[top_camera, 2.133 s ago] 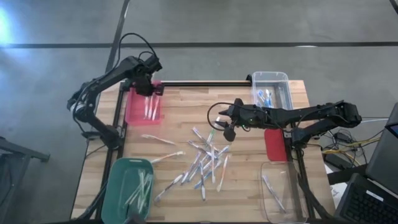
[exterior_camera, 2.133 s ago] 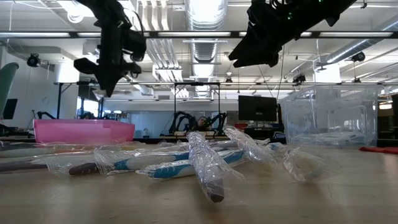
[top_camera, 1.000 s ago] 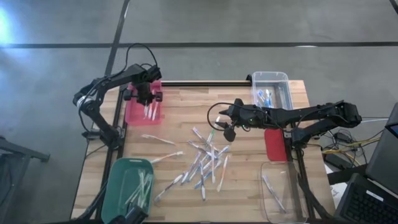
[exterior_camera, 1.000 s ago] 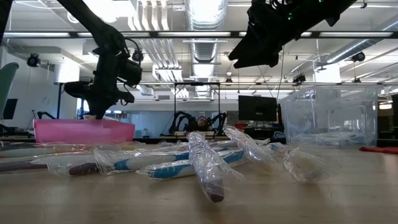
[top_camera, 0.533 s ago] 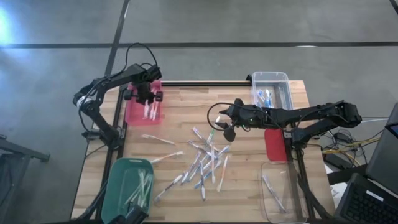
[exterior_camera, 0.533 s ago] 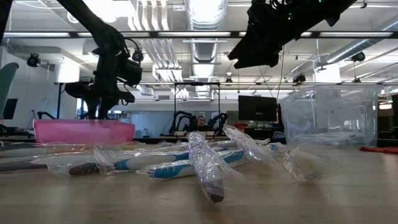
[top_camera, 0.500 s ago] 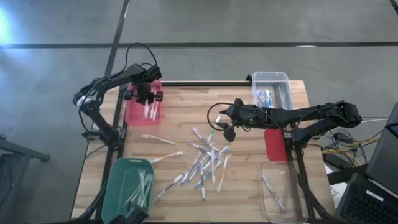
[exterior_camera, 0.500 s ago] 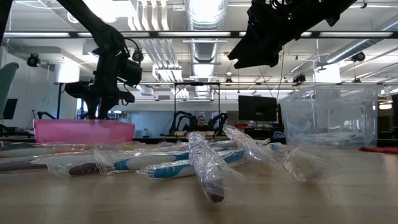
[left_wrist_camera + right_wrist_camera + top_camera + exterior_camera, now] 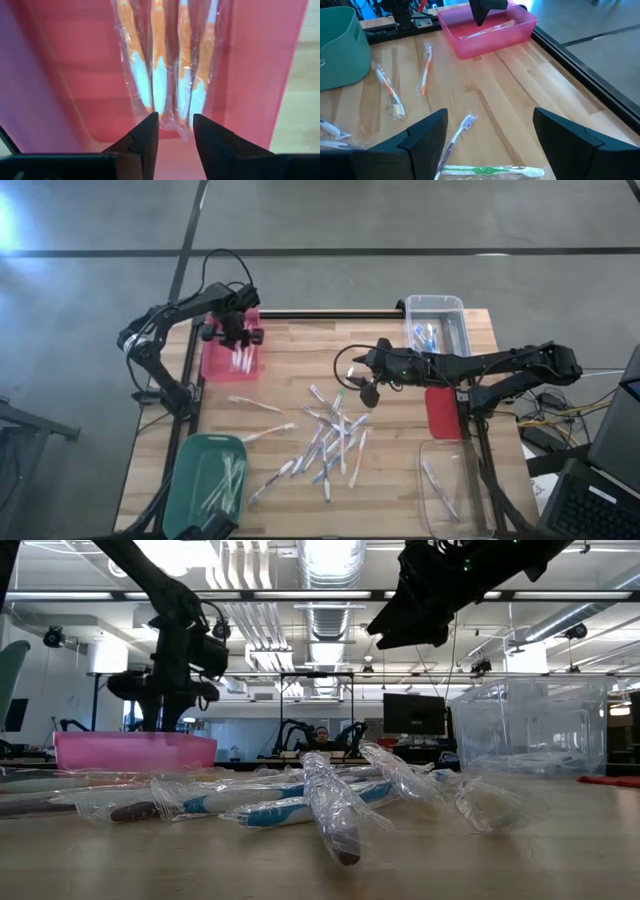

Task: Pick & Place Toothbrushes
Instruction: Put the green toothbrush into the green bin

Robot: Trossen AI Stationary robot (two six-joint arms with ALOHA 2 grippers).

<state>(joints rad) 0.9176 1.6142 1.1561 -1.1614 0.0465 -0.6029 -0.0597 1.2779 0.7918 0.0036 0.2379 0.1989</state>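
Note:
Several wrapped toothbrushes (image 9: 335, 435) lie in a loose pile on the wooden table's middle; two more (image 9: 252, 404) lie to its left. My left gripper (image 9: 175, 131) points down into the pink bin (image 9: 212, 358) at the far left, open. Its fingertips stand just over the near ends of several wrapped orange-and-white toothbrushes (image 9: 165, 60) lying flat on the bin's floor. My right gripper (image 9: 362, 385) hovers open above the pile's far side, nothing between its fingers (image 9: 422, 140).
A green bin (image 9: 205, 480) with toothbrushes sits at the near left. A clear bin (image 9: 435, 320) with blue ones is at the far right, and another clear bin (image 9: 450, 490) at the near right. A red flat thing (image 9: 442, 410) lies between them. Bare wood lies between the pink bin and the pile.
My left gripper has stayed over the pink bin and opened. The wrapped toothbrush under it has dropped onto the bin's floor beside the others. My right gripper has kept still.

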